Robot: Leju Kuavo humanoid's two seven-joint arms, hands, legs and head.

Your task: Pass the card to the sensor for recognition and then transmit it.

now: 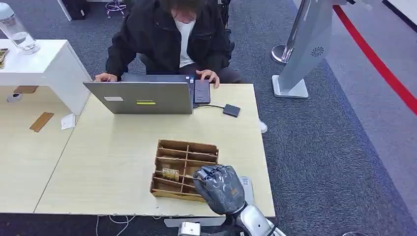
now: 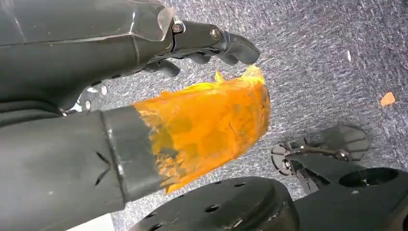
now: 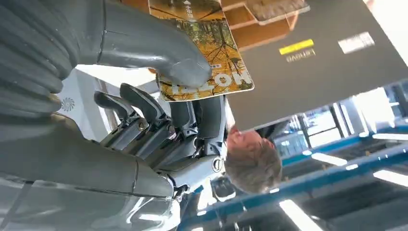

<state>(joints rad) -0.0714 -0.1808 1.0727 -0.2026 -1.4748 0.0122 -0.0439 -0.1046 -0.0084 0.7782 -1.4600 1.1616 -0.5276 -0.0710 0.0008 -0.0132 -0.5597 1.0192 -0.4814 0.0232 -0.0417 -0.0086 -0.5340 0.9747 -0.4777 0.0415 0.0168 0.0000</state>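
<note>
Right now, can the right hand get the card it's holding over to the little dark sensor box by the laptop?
Probably yes. The right hand pinches the card over the wooden organizer, and bare tabletop lies between it and the sensor box. Whether the arm stretches that far is uncertain.

Yellow printed card [image 3: 211,62], pinched over organiser

Silver forearm, dark grey right hand [image 1: 220,188]; orange-taped thumb on left hand [image 2: 144,96].

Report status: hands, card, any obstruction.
Right hand at wooden organizer, pinching card. Left hand hanging over carpet, holding nothing. Laptop and person beyond the organizer.
</note>
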